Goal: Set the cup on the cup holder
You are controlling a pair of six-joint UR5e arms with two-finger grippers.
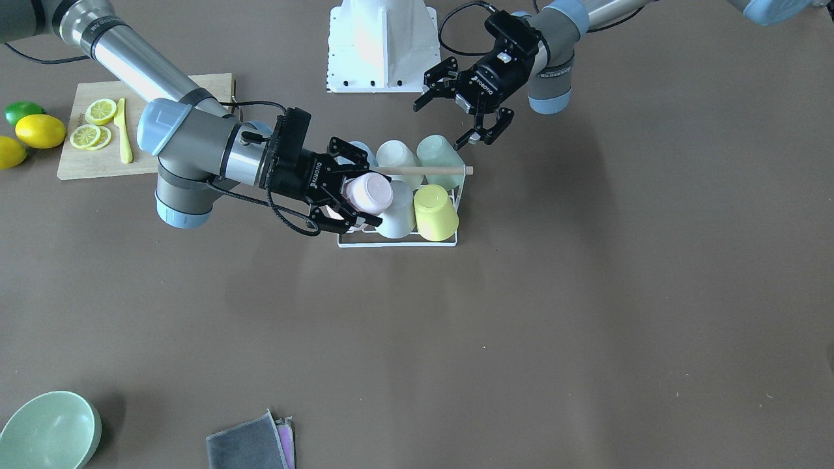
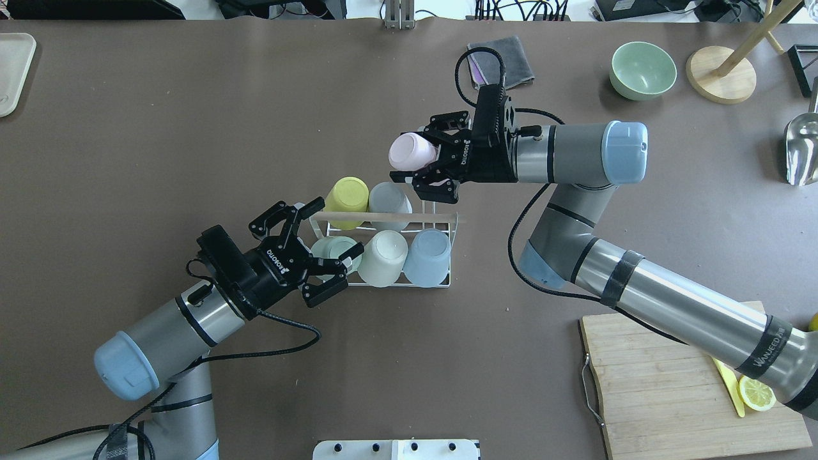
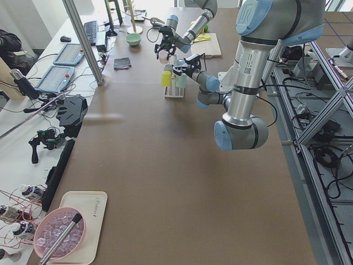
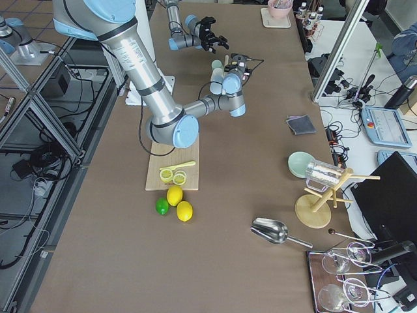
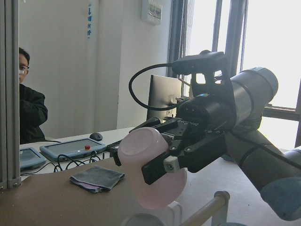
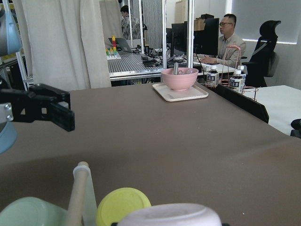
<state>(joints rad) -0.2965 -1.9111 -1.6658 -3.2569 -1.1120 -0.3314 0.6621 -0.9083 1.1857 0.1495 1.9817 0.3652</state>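
At 1 o'clock of cup holder (image 2: 415, 285) | right gripper (image 2: 427, 156) pinching pink cup (image 2: 409, 152) | left gripper (image 2: 323, 249) spread at 9 o'clock | lower off-centre and you could snag the rod (image 2: 383, 221).

cup holder (image 1: 443, 170) sat mid-table | cup (image 2: 412, 152) in right gripper (image 2: 425, 158) hung over its far-right corner | left gripper (image 2: 329, 248) at left end

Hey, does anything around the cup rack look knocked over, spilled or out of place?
Nothing stands out. Five cups sit upside down on the rack, and the right tool holds the pink cup upside down at a slight tilt by the rack's empty corner. No spill shows.
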